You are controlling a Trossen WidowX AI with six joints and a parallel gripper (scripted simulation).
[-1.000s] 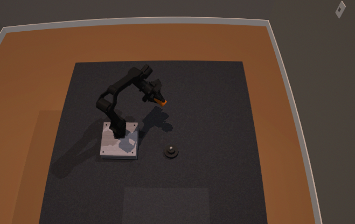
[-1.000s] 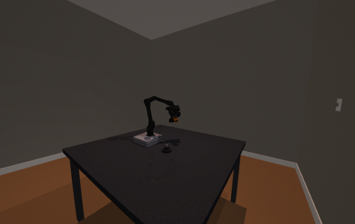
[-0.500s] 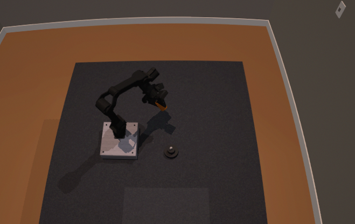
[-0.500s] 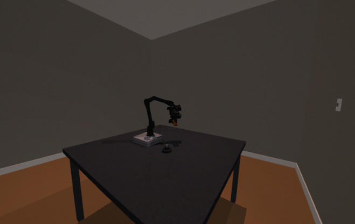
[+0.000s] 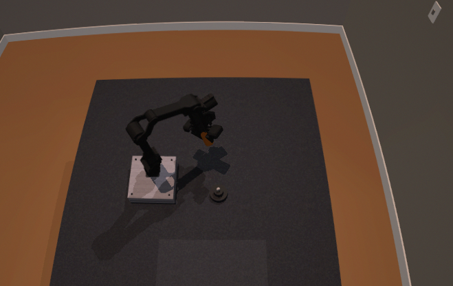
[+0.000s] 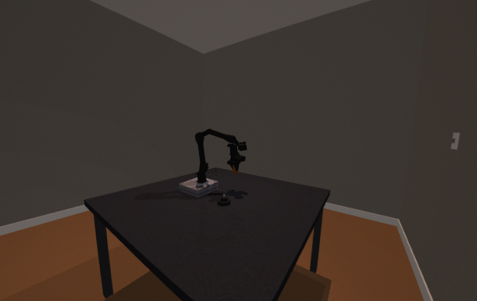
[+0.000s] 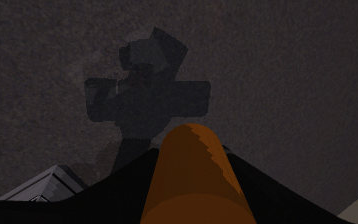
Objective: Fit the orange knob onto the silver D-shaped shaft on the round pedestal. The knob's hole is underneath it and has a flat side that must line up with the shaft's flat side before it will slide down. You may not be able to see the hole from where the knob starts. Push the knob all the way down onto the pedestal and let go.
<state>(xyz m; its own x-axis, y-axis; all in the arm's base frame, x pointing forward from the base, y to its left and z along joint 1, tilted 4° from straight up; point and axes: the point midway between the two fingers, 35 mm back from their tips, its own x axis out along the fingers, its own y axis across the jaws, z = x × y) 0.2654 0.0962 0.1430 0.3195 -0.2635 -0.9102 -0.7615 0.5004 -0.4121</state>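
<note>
My gripper (image 5: 205, 137) (image 6: 235, 168) (image 7: 191, 157) is shut on the orange knob and holds it high above the table, pointing down. The orange knob (image 5: 207, 141) (image 6: 235, 171) (image 7: 192, 175) sticks out past the fingertips. Its underside and hole are hidden in all views. The round dark pedestal (image 5: 223, 197) (image 6: 224, 202) stands on the table, below the knob in the top view and well apart from it. The silver shaft (image 5: 218, 189) (image 6: 224, 195) stands up at its centre; its flat side is too small to tell. The pedestal is not in the wrist view.
The arm's pale base block (image 5: 139, 184) (image 6: 191, 189) (image 7: 50, 182) sits on the dark table (image 5: 274, 159) (image 6: 210, 231) (image 7: 290, 60), left of the pedestal in the top view. The arm's shadow falls on the table below the gripper. A paler rectangle (image 5: 212, 262) marks the table's near part.
</note>
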